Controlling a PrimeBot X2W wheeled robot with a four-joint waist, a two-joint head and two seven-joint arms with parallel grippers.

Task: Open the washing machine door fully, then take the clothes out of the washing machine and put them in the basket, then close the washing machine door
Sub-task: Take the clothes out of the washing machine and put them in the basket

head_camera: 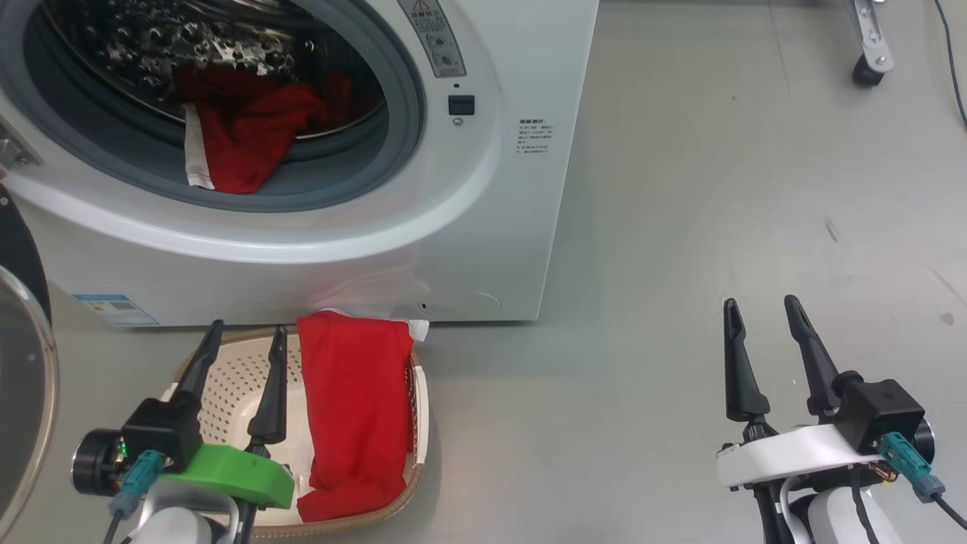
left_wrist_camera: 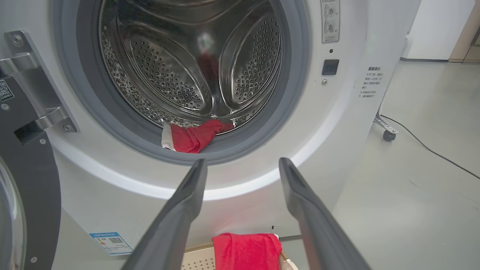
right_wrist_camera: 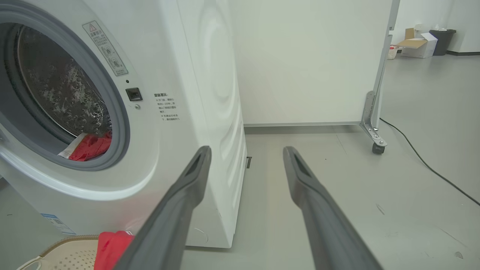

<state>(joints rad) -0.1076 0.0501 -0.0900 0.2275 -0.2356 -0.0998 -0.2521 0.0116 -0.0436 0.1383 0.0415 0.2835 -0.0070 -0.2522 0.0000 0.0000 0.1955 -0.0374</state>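
Holding the left gripper (head_camera: 249, 326) wide and empty at lower left, likely risking snagging the clothes (head_camera: 249, 136) at upper left on the seal (head_camera: 317, 198) and dropping them beside the basket (head_camera: 233, 385).

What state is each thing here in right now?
washing machine door: open, swung left.
washing machine: drum exposed, not empty.
red garment in drum: lying at the front edge.
red garment in basket: draped over far rim.
basket: upright, partly filled.
left gripper: open, empty.
right gripper: open, empty.
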